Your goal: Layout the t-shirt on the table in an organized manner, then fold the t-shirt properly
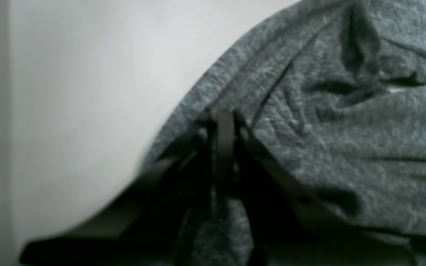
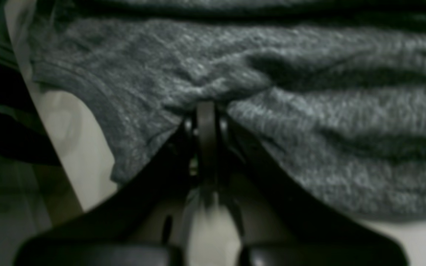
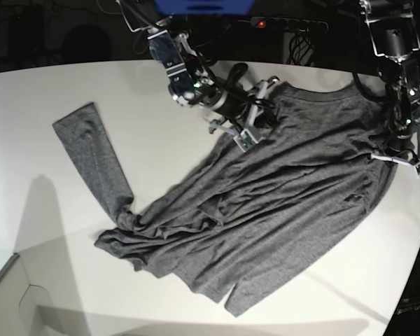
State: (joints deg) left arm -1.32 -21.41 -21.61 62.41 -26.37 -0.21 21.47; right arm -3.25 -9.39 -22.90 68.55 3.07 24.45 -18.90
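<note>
The dark grey t-shirt (image 3: pixel 280 189) lies spread diagonally on the white table (image 3: pixel 126 91), rumpled, with one long sleeve (image 3: pixel 91 154) stretched toward the left. My right gripper (image 3: pixel 264 110) is at the shirt's upper edge near the collar. In the right wrist view this gripper (image 2: pixel 205 107) is shut on a pinch of t-shirt (image 2: pixel 309 129) fabric just above the table (image 2: pixel 87 177). My left gripper (image 3: pixel 390 152) is at the shirt's far right edge. The left wrist view shows the gripper (image 1: pixel 223 120) shut on the t-shirt (image 1: pixel 346 147) hem beside bare table (image 1: pixel 87 92).
The table's curved edge (image 3: pixel 413 231) runs close past the shirt on the right. Behind the table is a dark area with cables and a power strip (image 3: pixel 287 24). A pale panel (image 3: pixel 7 280) sits at the lower left corner.
</note>
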